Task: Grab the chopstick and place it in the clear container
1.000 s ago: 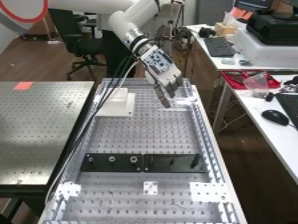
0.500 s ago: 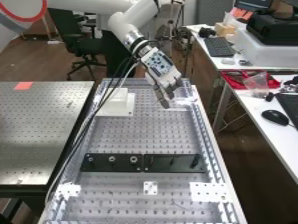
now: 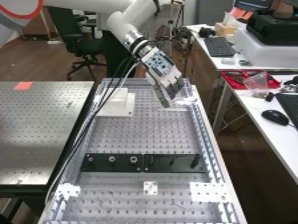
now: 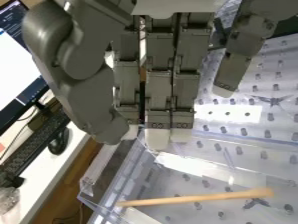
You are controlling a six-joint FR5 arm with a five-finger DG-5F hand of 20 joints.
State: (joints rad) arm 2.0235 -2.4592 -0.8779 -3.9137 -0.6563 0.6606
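The hand (image 3: 159, 65), blocky fingers straight and open, hangs near a slender wooden chopstick (image 4: 193, 198).

Chopstick (image 4: 193, 198): pale wood, straight, slender, one end thicker, lying across the clear container's area; inside or on rim, cannot be determined. Clear container (image 4: 88, 186): transparent, straight-walled, at the perforated bench's (image 3: 146, 137) far end

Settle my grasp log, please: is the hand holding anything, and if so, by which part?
Nothing is held: the hand has its fingers extended, and the chopstick lies apart from them.
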